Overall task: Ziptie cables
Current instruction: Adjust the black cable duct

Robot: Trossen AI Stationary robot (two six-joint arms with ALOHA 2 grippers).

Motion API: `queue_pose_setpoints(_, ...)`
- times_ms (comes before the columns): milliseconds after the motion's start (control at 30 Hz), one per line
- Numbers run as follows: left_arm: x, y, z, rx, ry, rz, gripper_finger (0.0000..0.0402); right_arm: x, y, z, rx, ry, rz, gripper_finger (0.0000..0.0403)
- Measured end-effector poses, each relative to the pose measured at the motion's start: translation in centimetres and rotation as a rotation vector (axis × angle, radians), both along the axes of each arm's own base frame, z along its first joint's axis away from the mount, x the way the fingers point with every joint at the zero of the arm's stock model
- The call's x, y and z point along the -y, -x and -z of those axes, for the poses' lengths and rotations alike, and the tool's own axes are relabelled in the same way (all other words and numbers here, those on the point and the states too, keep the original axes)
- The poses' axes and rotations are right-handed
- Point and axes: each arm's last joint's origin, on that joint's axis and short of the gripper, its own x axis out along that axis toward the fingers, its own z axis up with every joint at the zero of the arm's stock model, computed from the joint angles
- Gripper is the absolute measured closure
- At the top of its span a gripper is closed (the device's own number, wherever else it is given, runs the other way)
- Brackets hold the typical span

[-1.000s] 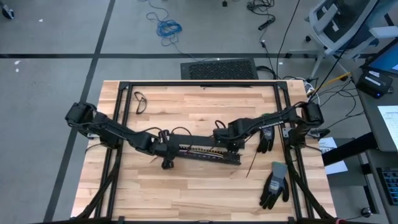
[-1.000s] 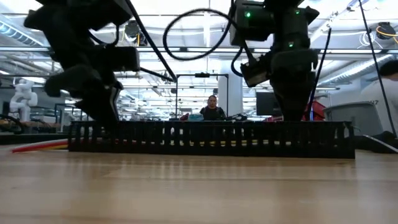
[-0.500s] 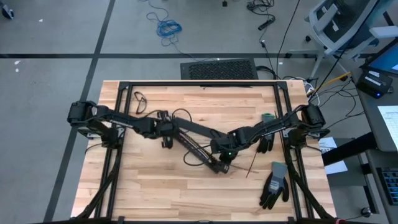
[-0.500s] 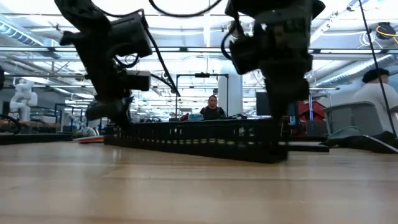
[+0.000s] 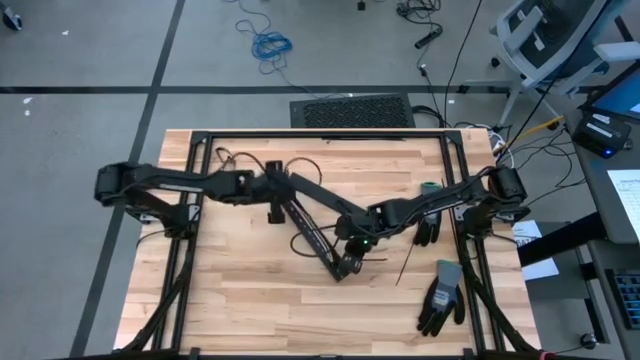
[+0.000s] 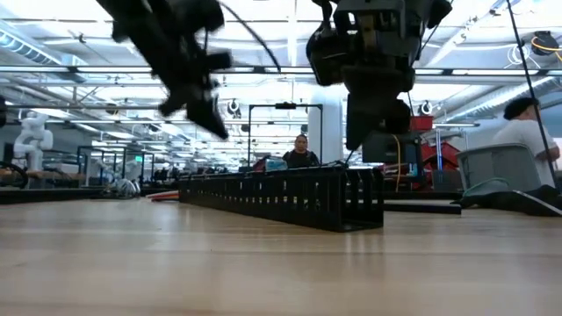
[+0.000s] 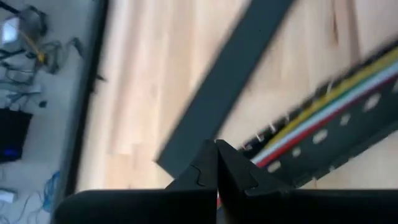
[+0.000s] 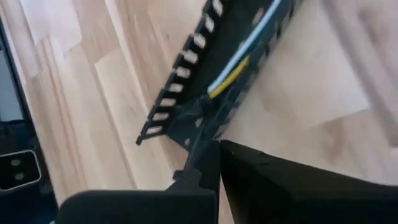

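So the cables (image 7: 323,109) lie inside a long black slotted tray (image 5: 315,235) that sits slanted on the wooden table (image 5: 250,300). They are thin wires — yellow, white, blue and red — running side by side along the tray. They look light and bendy, so they would likely flop and slip apart if grabbed by just one wire. My guess is that the best place to hold them is where they lie bunched close together, pinching all of them at once, not too hard.

The left gripper (image 5: 272,195) hangs over the far end of the tray, with its fingers (image 7: 211,168) pressed together and nothing between them. The right gripper (image 5: 347,262) is at the near end of the tray, fingers together too; I cannot tell if it touches the tray.

The table is pale wood, smooth and flat, with a black frame (image 5: 320,133) around it. A pair of work gloves (image 5: 440,295) and a thin black strip (image 5: 405,265) lie off to the right side. Behind the table is a big bright room — a person (image 6: 300,151) sits far back, and another person (image 6: 527,132) is at the edge.
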Motion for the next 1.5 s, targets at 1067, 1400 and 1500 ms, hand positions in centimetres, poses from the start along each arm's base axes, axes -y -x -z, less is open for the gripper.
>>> queue_pose_setpoints(1067, 1.7, 3.2, 9.4, -0.029, 0.345, -0.637, 0.0401, 4.3, -0.9, 1.5, -0.062, -0.022, 0.319, 0.0403)
queue_pose_setpoints(1400, -0.8, 1.6, 9.3, 0.128, 0.321, -0.613, 0.0401, 1.1, -3.9, 4.4, 0.046, -0.193, 0.307, 0.0403)
queue_pose_setpoints(1500, -1.2, 0.9, 8.9, 0.226, 0.332, -0.610, 0.0401, 0.9, -4.9, 4.6, 0.125, -0.242, 0.303, 0.0403)
